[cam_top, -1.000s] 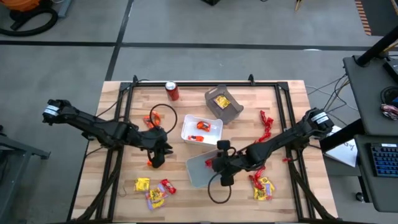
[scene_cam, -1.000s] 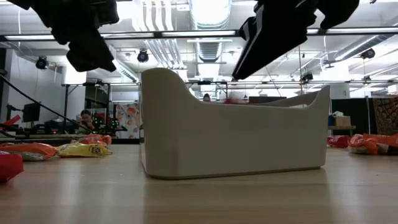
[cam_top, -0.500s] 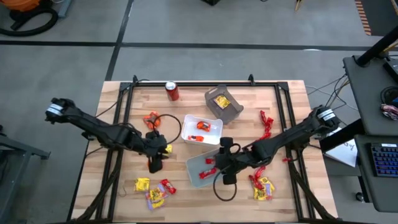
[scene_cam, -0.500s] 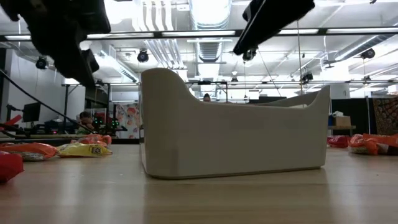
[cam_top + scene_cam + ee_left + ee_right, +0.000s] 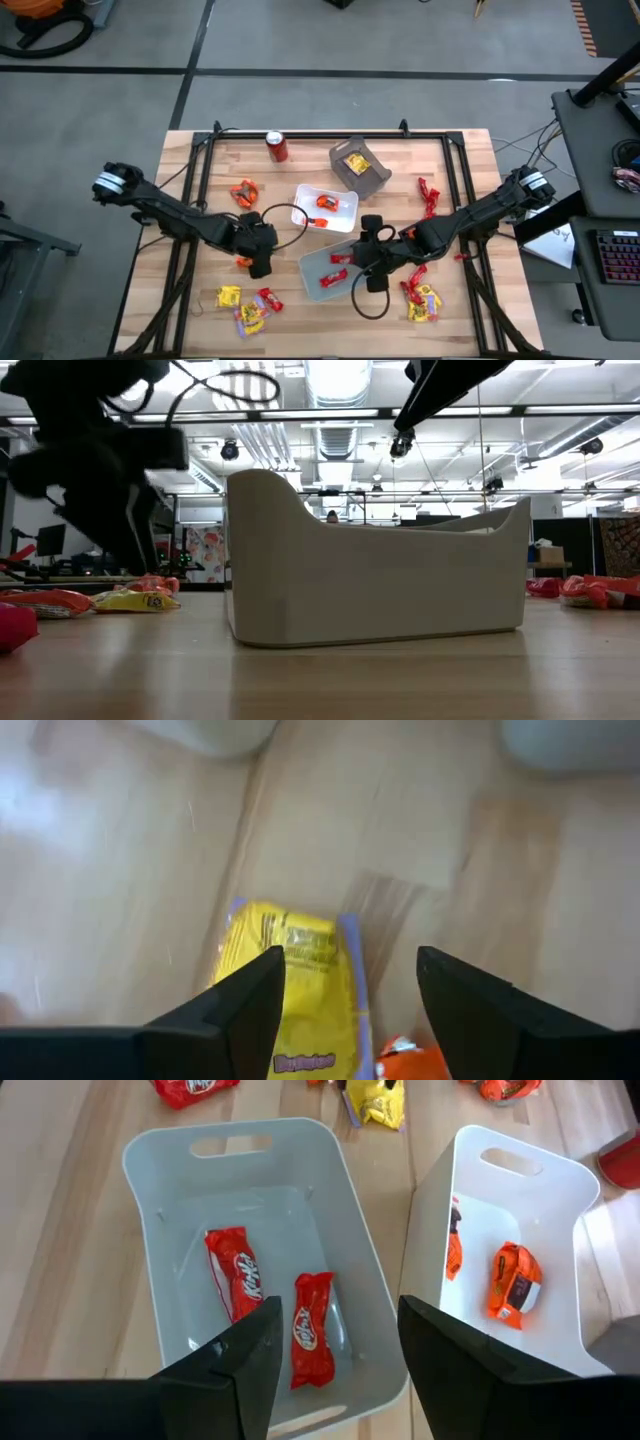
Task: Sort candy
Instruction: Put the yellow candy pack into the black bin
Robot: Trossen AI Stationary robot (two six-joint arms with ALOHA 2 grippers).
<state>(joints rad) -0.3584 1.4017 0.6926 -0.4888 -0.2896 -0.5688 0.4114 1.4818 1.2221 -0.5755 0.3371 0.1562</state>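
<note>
My left gripper [image 5: 258, 264] is open, low over the table left of the near white tray [image 5: 318, 258]. In the left wrist view its fingers [image 5: 350, 960] stand on either side of a yellow sweet [image 5: 295, 995] that lies flat on the wood. An orange sweet [image 5: 405, 1060] lies beside the yellow one. My right gripper [image 5: 368, 268] is open and empty, above the near tray's right side. That tray holds two red sweets [image 5: 230, 1270] [image 5: 312, 1328]. The far white tray [image 5: 325, 208] holds orange sweets [image 5: 515, 1285]. A grey tray [image 5: 360, 168] holds a yellow sweet.
A red soda can [image 5: 277, 146] stands at the far edge. Loose sweets lie at the far left [image 5: 243, 190], near left [image 5: 245, 305], right [image 5: 428, 200] and near right [image 5: 420, 295]. A black cable loops by the near tray [image 5: 370, 305].
My left gripper has come down toward the table and a little toward the right edge, and now stands low over the yellow sweet. My right gripper has risen a little, staying above the near tray.
</note>
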